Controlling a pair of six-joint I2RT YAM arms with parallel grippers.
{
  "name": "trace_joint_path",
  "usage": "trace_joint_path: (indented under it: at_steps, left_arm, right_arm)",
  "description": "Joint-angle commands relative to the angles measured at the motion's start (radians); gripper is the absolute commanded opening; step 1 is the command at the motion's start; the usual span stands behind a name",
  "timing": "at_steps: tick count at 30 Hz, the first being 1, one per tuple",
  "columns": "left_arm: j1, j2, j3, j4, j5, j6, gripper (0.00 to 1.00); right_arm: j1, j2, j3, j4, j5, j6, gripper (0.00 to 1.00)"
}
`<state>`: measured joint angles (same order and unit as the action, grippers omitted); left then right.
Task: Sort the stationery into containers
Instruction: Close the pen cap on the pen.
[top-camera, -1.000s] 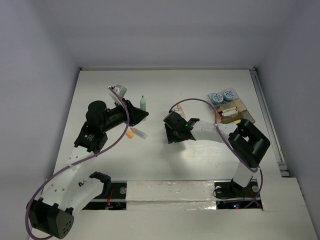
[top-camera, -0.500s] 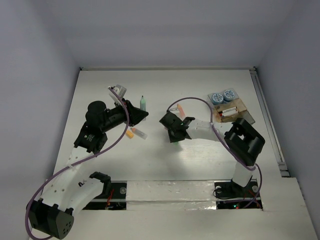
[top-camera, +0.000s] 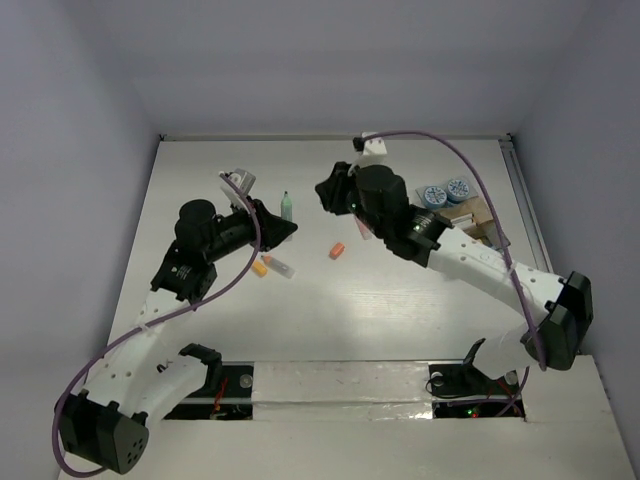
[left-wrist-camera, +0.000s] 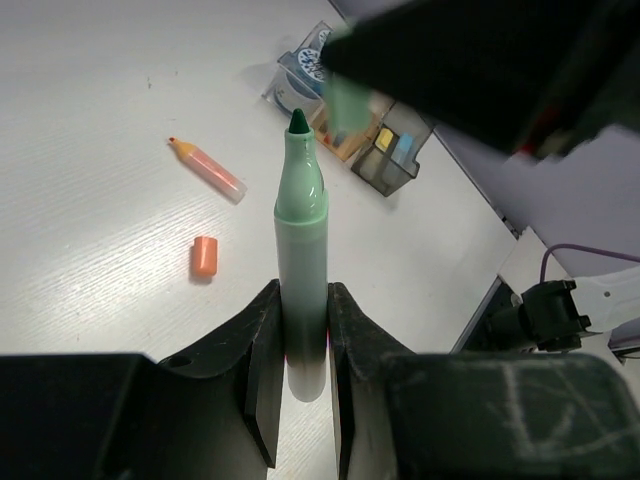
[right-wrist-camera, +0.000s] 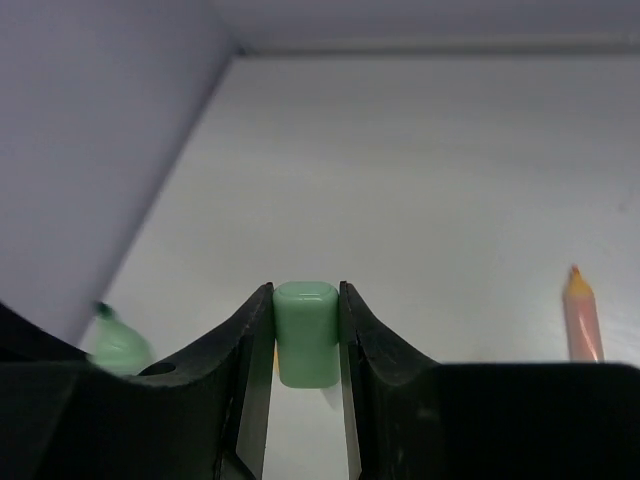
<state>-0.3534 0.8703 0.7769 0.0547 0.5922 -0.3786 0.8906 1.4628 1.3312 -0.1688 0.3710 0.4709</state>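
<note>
Left gripper: clamps green marker, tip ahead.
Right gripper: clamps green cap.
Risk: crooked meeting could knock cap loose.

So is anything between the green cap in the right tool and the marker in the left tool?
Nothing visible. Only open space separates the green cap from the bare tip of the marker.

The tool pinches a green cap at lower centre. A green marker pokes in at lower left; an orange marker lies at right on the white worktop.
</note>
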Motion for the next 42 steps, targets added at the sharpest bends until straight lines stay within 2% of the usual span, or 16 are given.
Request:
trace_joint_path:
  at_steps: [1, 5, 13, 42]
  left_arm:
    - [-0.006, 0.010, 0.036, 0.028, -0.011, 0.024, 0.00]
    - [-0.006, 0.019, 0.039, 0.023, -0.019, 0.032, 0.00]
    - [-0.006, 0.032, 0.039, 0.027, -0.017, 0.033, 0.00]
    - [-0.006, 0.024, 0.041, 0.022, -0.042, 0.035, 0.00]
  right_arm:
    - [0.002, -0.001, 0.063, 0.270, 0.051, -0.060, 0.00]
    - [0.013, 0.056, 0.167, 0.328, 0.016, -0.060, 0.00]
    - [0.041, 0.131, 0.240, 0.330, -0.046, -0.044, 0.00]
    - [0.088, 0.142, 0.165, 0.307, -0.035, -0.049, 0.00]
